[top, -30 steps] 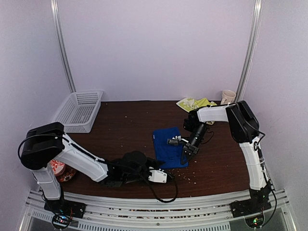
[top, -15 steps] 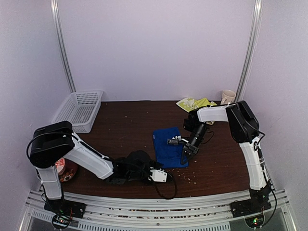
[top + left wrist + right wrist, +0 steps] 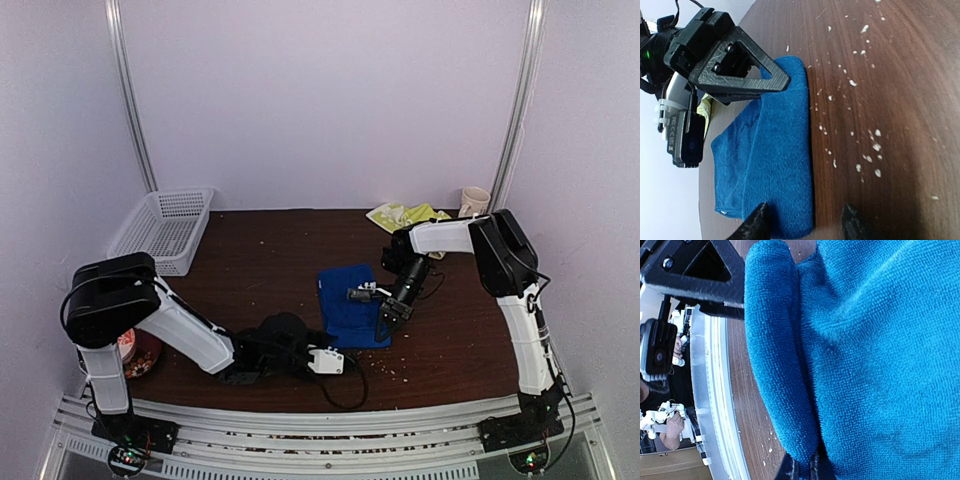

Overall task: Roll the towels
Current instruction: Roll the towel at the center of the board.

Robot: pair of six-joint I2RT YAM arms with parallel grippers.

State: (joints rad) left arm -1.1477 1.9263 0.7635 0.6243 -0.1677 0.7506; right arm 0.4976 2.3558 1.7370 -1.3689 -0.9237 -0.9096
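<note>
The blue towel point(image 3: 350, 300) lies folded in the middle of the table, its near edge doubled into a thick fold point(image 3: 777, 355). My right gripper point(image 3: 385, 322) is at the towel's near right corner, and the right wrist view shows it point(image 3: 812, 469) shut on that fold. My left gripper point(image 3: 805, 220) is open and low at the near edge: one fingertip point(image 3: 759, 219) rests on the blue towel point(image 3: 775, 150), the other point(image 3: 851, 221) on bare wood. The yellow-green towel point(image 3: 405, 214) lies crumpled at the back right.
A white basket point(image 3: 162, 230) stands at the back left. A pale cup point(image 3: 474, 201) sits by the right post. A red-patterned bowl point(image 3: 130, 350) is near the left arm's base. White crumbs point(image 3: 867, 150) are scattered on the wood.
The left arm's upper links have swung to the right, and its wrist has settled slightly closer to the towel's near edge. The right arm and the towel have not moved.
</note>
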